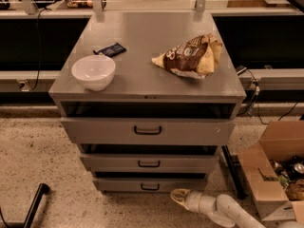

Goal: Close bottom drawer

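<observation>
The bottom drawer is the lowest and narrowest of three grey drawers in the metal cabinet, with a small dark loop handle. It stands slightly out, with a dark gap above its front. My gripper sits low at the drawer's front right corner, just below and right of the handle, on the end of my white arm that comes in from the bottom right. Its tan tip is next to the drawer front.
The middle drawer and top drawer also stand part open. On the cabinet top are a white bowl, a dark packet and a brown chip bag. An open cardboard box stands right; a black bar lies left.
</observation>
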`<move>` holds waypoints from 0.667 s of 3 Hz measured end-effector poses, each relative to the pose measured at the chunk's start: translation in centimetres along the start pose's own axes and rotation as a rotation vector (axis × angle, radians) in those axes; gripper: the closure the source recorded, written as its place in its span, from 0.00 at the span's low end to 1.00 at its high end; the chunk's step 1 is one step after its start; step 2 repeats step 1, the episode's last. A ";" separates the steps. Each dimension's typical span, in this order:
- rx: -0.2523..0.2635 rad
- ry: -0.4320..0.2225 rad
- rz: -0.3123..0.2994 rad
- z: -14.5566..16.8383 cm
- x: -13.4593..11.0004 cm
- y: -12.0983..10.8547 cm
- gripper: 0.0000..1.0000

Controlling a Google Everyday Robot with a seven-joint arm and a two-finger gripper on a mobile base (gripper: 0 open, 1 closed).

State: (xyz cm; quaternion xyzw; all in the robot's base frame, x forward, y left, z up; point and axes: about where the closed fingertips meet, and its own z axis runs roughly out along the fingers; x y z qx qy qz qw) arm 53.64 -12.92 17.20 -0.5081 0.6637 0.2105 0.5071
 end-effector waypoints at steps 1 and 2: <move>-0.076 -0.021 0.000 -2.3 -1.4 2.8 1.00; -0.076 -0.021 0.000 -2.3 -1.4 2.8 1.00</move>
